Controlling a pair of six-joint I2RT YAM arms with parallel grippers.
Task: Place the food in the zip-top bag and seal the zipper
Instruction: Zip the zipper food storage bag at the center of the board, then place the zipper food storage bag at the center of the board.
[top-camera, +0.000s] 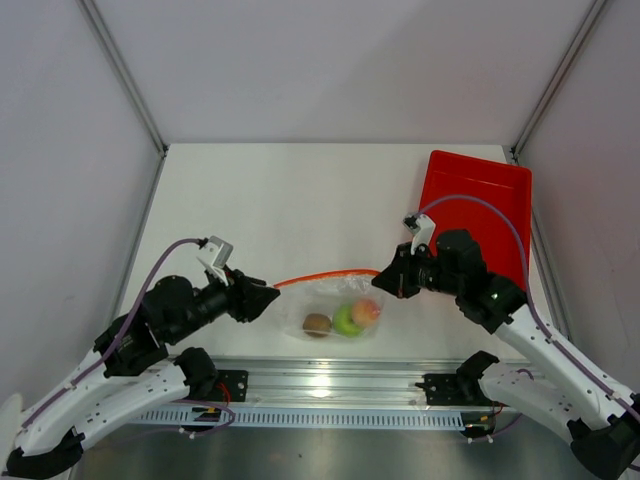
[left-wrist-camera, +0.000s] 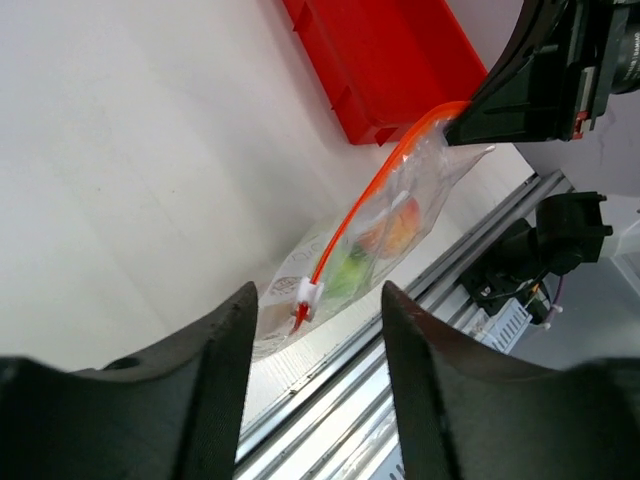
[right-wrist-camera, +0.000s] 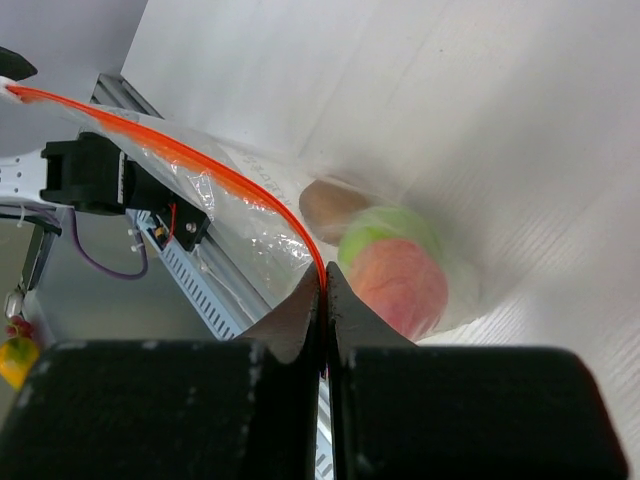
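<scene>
I am pinching the zipper (top-camera: 325, 273) taut in my right gripper (right-wrist-camera: 322, 275), left gripper (top-camera: 270, 296) hanging open by the zip-top bag's (top-camera: 325, 296) slider (left-wrist-camera: 308, 293).

A white table top (top-camera: 280, 200) fills the middle of the top view, matte and evenly lit. Pale grey wall panels enclose it: a back wall (top-camera: 340, 60) at 12 o'clock, a left wall (top-camera: 60, 200) at 9 o'clock and a right wall (top-camera: 590, 180) at 3 o'clock. Thin metal posts run along the corner seams, one at 11 o'clock (top-camera: 125, 75) and one at 1 o'clock (top-camera: 560, 75). At 6 o'clock a slotted aluminium rail (top-camera: 330, 385) lies along the table's near edge and catches a bright reflection. The light is soft and diffuse, and the shadows are faint. Up close in the right wrist view the table surface shows fine parallel ribs.
</scene>
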